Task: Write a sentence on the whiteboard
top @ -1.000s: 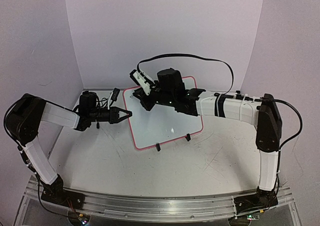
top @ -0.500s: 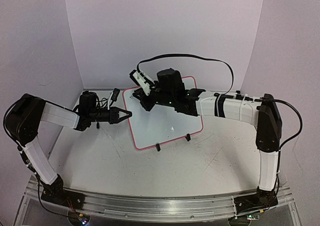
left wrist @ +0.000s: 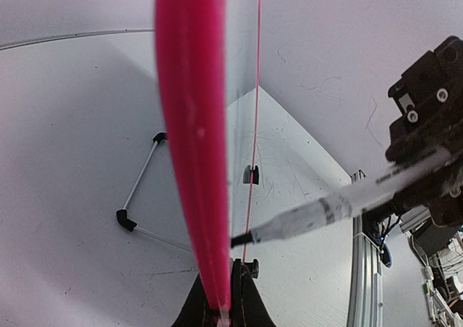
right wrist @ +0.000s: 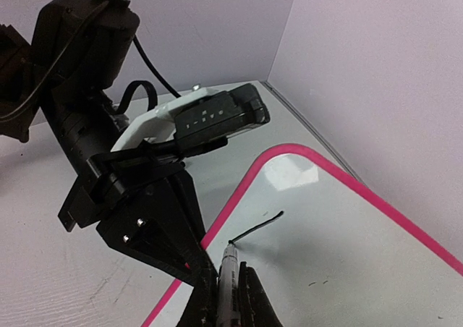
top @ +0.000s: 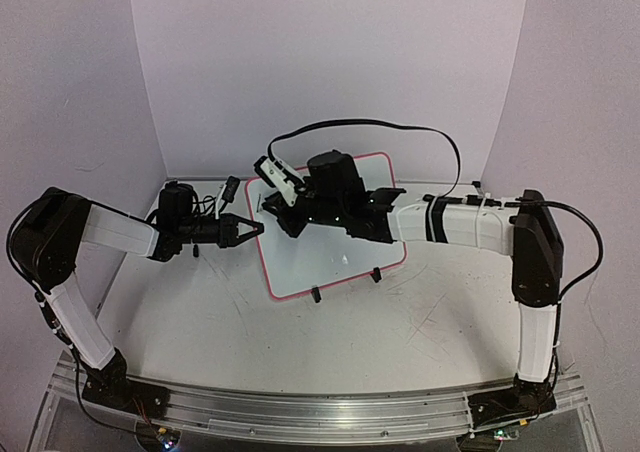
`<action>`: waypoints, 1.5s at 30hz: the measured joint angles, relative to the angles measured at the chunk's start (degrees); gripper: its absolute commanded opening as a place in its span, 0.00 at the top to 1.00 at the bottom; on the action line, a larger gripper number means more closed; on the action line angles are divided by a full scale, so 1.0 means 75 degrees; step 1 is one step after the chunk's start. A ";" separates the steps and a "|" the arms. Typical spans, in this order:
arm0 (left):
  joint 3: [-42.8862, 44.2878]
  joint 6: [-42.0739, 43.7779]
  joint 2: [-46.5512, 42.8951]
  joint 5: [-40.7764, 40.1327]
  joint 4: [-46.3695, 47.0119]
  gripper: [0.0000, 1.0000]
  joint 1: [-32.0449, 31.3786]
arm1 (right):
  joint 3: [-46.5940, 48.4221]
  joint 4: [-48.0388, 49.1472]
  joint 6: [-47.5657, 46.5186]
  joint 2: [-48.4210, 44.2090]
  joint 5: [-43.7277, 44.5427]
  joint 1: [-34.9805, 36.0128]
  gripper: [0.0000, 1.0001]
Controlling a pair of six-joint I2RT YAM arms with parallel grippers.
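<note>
Overhead: left gripper (top: 256, 229) pinches the whiteboard (top: 330, 257) by its left rim, and right gripper (top: 280, 210) is at the top corner.

Left wrist: jaws clamped on the pink rim (left wrist: 192, 160); hold the board steady.

Right wrist: jaws grip the marker (right wrist: 230, 268), with a lone black stroke (right wrist: 257, 229) beside it; use light, even pressure.

Top view: right arm (top: 345, 187) hides upper centre of the whiteboard (top: 335, 257). Left wrist: rim (left wrist: 194, 146) is a blurred pink band; left gripper (left wrist: 221, 309) cropped at bottom edge. Right wrist: marker (right wrist: 230, 265) cropped at bottom edge.
</note>
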 measured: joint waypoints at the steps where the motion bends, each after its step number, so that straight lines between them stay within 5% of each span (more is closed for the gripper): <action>1: 0.0018 -0.0002 0.0000 0.0000 -0.0014 1.00 0.0000 | -0.0036 0.0000 0.0019 0.0000 0.0000 0.0022 1.00; 45: 0.0121 0.0020 -0.0006 0.0006 -0.0223 1.00 -0.0009 | -0.0261 0.0377 0.0442 -0.0409 0.0422 -0.0250 1.00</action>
